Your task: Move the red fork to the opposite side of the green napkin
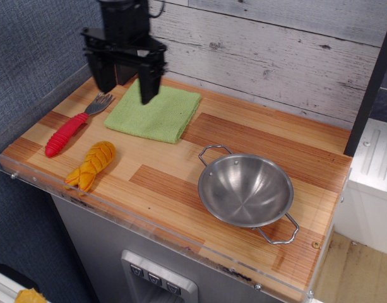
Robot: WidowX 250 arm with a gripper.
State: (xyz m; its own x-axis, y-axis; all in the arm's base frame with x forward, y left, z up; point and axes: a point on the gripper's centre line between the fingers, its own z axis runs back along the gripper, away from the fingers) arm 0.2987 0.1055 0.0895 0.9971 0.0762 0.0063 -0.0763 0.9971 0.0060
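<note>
No legible writing (fork [72,126] red)

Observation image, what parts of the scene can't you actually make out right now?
- green napkin: its back left corner is hidden behind the gripper.
- red fork: how high the open fingers hang above it cannot be judged from this one view.
- Yellow thing at the bottom left: cut off by the frame.

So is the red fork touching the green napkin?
Apart. The only view shows a strip of bare wooden counter between the tines of the red fork and the left edge of the green napkin.
</note>
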